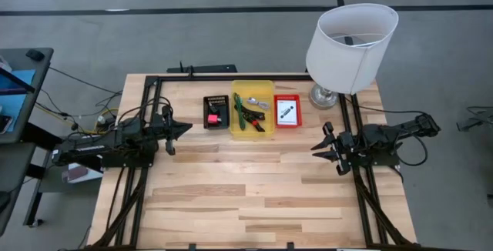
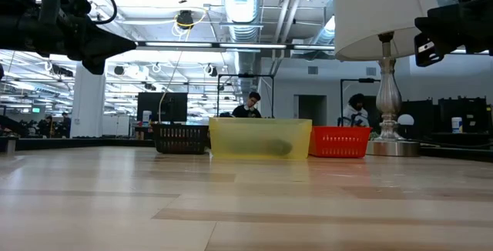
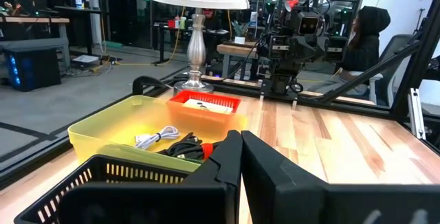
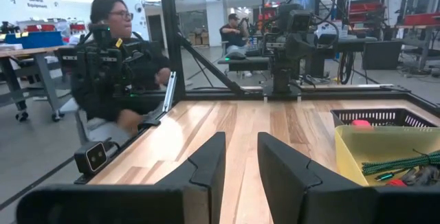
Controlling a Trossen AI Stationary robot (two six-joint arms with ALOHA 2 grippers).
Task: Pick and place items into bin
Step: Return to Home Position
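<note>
A yellow bin (image 1: pixel 252 89) stands at the table's far middle. In it lie a bundled green cable (image 1: pixel 247 115), a red-and-black cable-like tool (image 3: pixel 197 148) and a small silver cable (image 3: pixel 154 138). To its left, a black basket (image 1: pixel 206 102) holds a pink-red cube (image 1: pixel 213 117). To its right, a red basket (image 1: pixel 287 123) holds a white card with a black mark (image 1: pixel 287 111). My left gripper (image 1: pixel 185 128) hovers shut just left of the black basket. My right gripper (image 1: pixel 320 145) hovers open, right of the baskets and nearer the table's near edge. A second white card is not visible.
A white-shaded lamp (image 1: pixel 350 47) stands on its silver base (image 2: pixel 389 147) at the far right corner, beside the red basket. Bare wood fills the near half of the table (image 1: pixel 246 197). People sit at desks in the room beyond the table (image 4: pixel 113 59).
</note>
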